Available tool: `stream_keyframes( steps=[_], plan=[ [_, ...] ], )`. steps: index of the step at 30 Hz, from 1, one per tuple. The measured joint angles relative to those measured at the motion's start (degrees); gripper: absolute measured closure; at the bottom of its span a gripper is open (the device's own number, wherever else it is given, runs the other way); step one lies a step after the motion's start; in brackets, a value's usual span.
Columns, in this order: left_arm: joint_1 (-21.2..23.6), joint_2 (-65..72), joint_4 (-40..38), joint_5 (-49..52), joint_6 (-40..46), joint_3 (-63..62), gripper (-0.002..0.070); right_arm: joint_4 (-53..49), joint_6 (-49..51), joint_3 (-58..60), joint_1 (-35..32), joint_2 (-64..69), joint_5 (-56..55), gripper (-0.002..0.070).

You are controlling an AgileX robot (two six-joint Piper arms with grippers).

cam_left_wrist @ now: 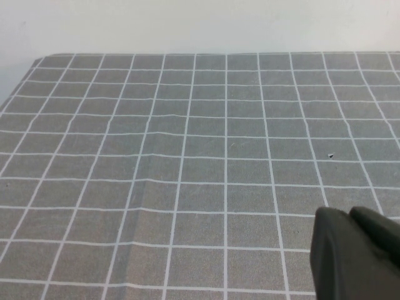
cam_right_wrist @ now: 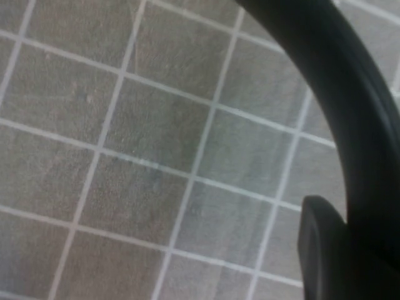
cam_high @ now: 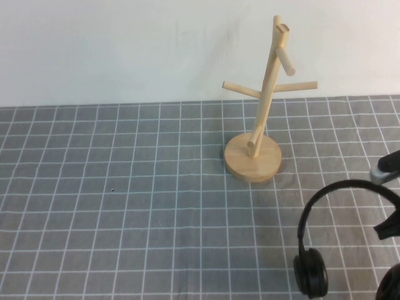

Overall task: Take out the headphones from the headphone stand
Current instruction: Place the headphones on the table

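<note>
The light wooden headphone stand (cam_high: pixel 255 153) stands right of the table's middle, its pegs bare. The black headphones (cam_high: pixel 319 206) are off the stand, at the front right, with the headband arched up and one ear cup (cam_high: pixel 310 273) low over the cloth. My right gripper (cam_high: pixel 390 224) reaches in from the right edge and is shut on the headband (cam_right_wrist: pixel 337 81). One finger (cam_right_wrist: pixel 322 250) presses against the band in the right wrist view. My left gripper (cam_left_wrist: pixel 349 215) is out of the high view, shut and empty, over bare cloth.
A grey cloth with a white grid (cam_high: pixel 125 206) covers the table, and a white wall stands behind it. The stand's disc base (cam_high: pixel 240 164) lies a short way behind and left of the headphones.
</note>
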Motion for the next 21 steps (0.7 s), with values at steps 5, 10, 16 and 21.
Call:
stream_keyframes(
  steps=[5, 10, 16, 21],
  plan=[
    [0.0, 0.0, 0.0, 0.0, 0.0, 0.0, 0.0679, -0.7, 0.0, 0.0, 0.0, 9.2, -2.1, 0.0633],
    [0.0, 0.0, 0.0, 0.0, 0.0, 0.0, 0.0679, -0.8, 2.4, -0.5, 0.0, 14.1, -2.2, 0.0558],
    [0.0, 0.0, 0.0, 0.0, 0.0, 0.0, 0.0679, -0.8, 4.2, -5.2, 0.0, 12.4, 4.9, 0.0283],
    [0.0, 0.0, 0.0, 0.0, 0.0, 0.0, 0.0679, 3.6, 1.1, -6.9, 0.0, 6.2, 9.1, 0.0228]
  ],
)
